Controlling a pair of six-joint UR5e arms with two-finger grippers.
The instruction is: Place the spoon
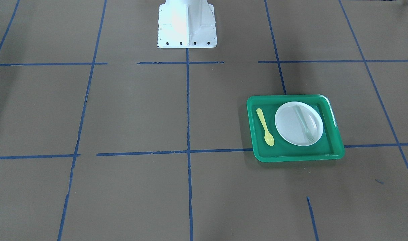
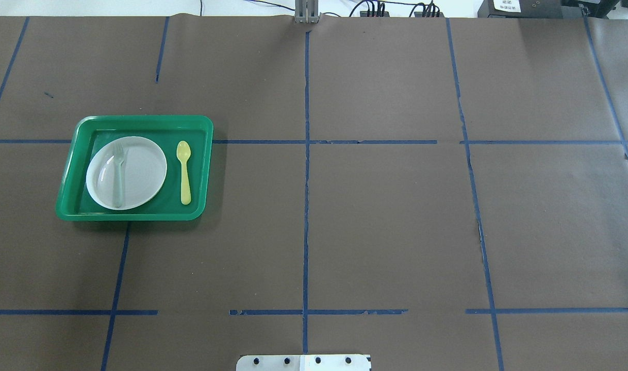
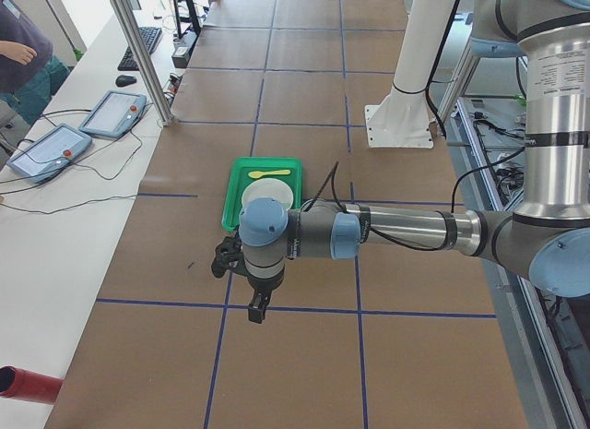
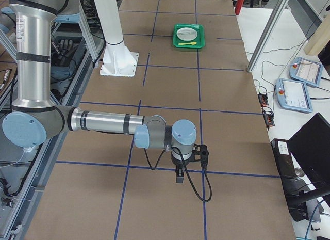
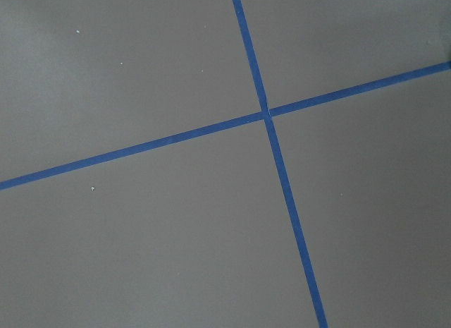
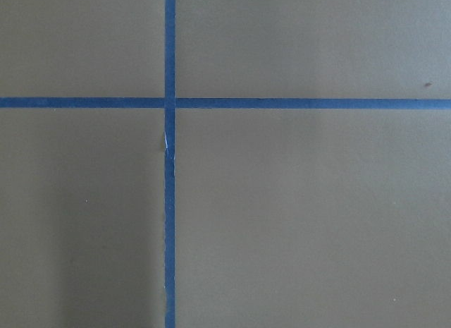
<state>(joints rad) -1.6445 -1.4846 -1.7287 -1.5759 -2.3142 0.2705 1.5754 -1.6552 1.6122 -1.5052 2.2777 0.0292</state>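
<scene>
The yellow spoon (image 1: 265,127) lies flat in the green tray (image 1: 297,157), beside the white plate (image 1: 291,129), with nothing holding it. It also shows in the overhead view (image 2: 184,172), to the right of the plate (image 2: 141,172). Neither gripper is near it. My left gripper (image 3: 257,311) shows only in the exterior left view, hanging above bare table on the near side of the tray; I cannot tell whether it is open or closed. My right gripper (image 4: 179,177) shows only in the exterior right view, far from the tray (image 4: 188,35); I cannot tell whether it is open or closed.
A pale grey-green fork (image 1: 304,124) lies on the plate. Brown paper with blue tape lines covers the table. The robot's white base (image 1: 187,25) stands at the table's middle edge. Both wrist views show only paper and tape.
</scene>
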